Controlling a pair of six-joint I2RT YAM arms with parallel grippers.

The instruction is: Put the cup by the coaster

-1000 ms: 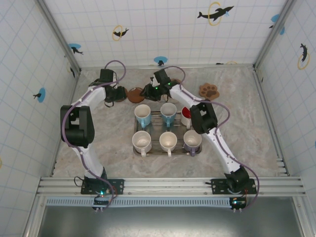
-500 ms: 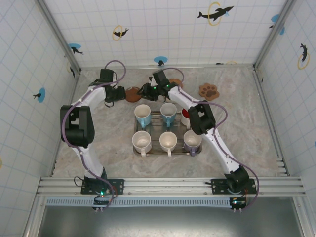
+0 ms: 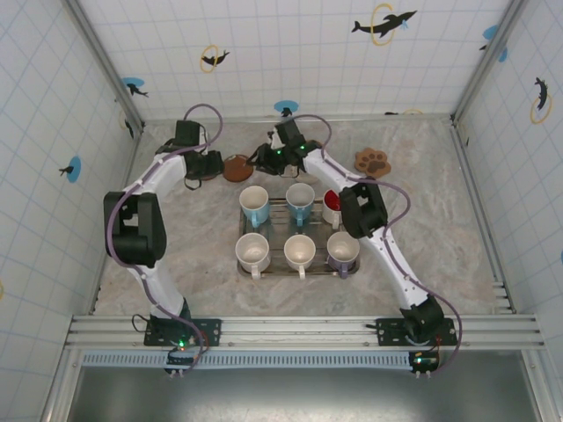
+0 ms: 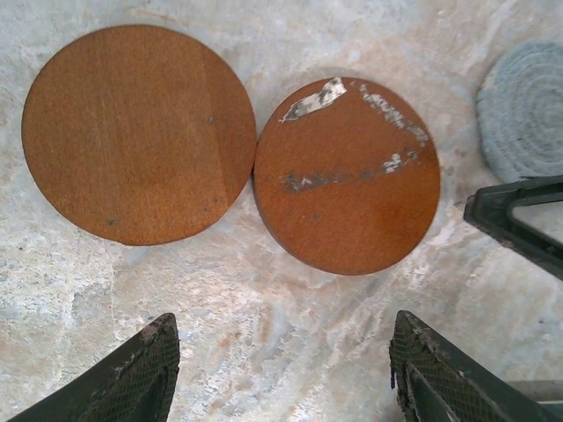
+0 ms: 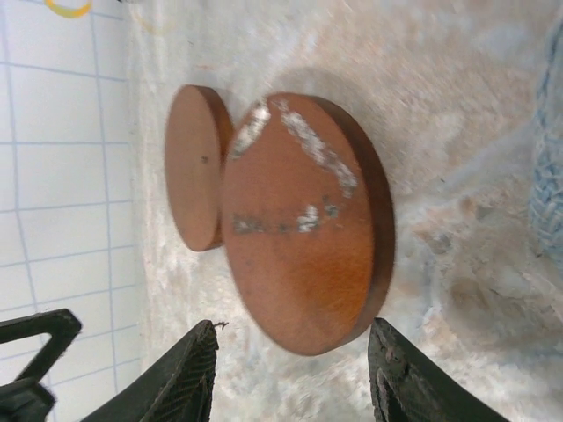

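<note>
Two round brown wooden coasters lie side by side at the back of the table. One is plain point(image 4: 139, 132) point(image 5: 195, 176); the other is scuffed with white marks point(image 4: 347, 176) point(image 5: 299, 220) point(image 3: 237, 167). My left gripper point(image 4: 286, 374) point(image 3: 214, 167) hovers over the plain one, open and holding nothing. From the right, my right gripper point(image 5: 290, 378) point(image 3: 261, 162) faces the scuffed coaster, open, its fingers level with the coaster's near edge and apart from it. Several cups stand on the metal tray point(image 3: 273, 230), among them a white cup with a red inside point(image 3: 254, 205).
A grey-blue woven coaster point(image 4: 528, 110) point(image 5: 550, 176) lies just right of the brown ones. A brown paw-shaped coaster point(image 3: 373, 162) sits at the back right. The tiled walls stand close behind. Bare table surface lies left and right of the tray.
The right gripper has edged slightly toward the back of the table, and the left arm's elbow has shifted a little left. The coasters and cups have stayed put.
</note>
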